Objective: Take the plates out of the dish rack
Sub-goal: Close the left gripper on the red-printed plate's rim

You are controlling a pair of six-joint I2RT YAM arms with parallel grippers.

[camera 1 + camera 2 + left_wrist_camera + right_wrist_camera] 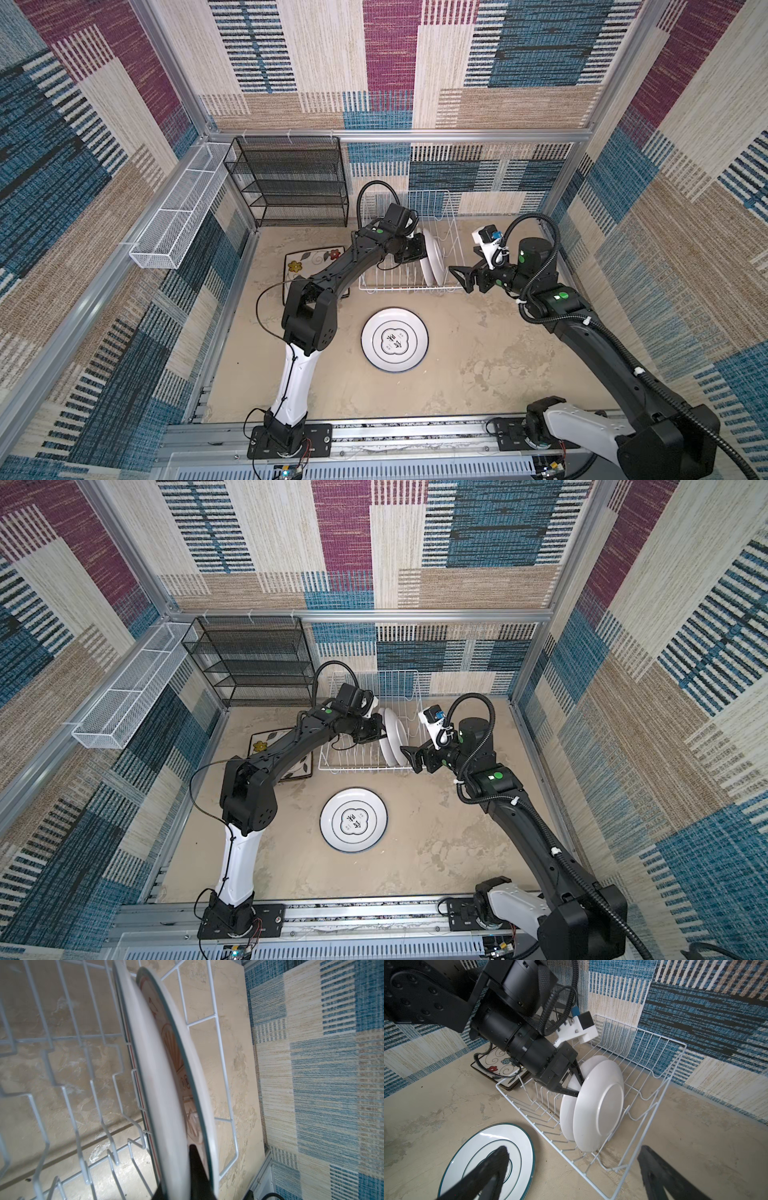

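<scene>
The white wire dish rack (386, 286) (656, 1105) holds two round white plates standing on edge. My left gripper (419, 255) (178, 1167) is shut on the rim of the left one (424, 270) (566, 1113), with one finger between the two plates. The other standing plate (600, 1105) leans just right of it. A round dark-rimmed plate (395, 340) (517, 1147) lies flat in front of the rack. A square flowered plate (305, 262) (496, 1064) lies left of the rack, partly under my left arm. My right gripper (462, 277) (573, 1149) is open and empty at the rack's front right corner.
A black mesh shelf unit (291, 183) stands at the back left. A long white mesh basket (178, 224) hangs on the left wall. Carpeted walls close in three sides, and the rack sits against the back wall.
</scene>
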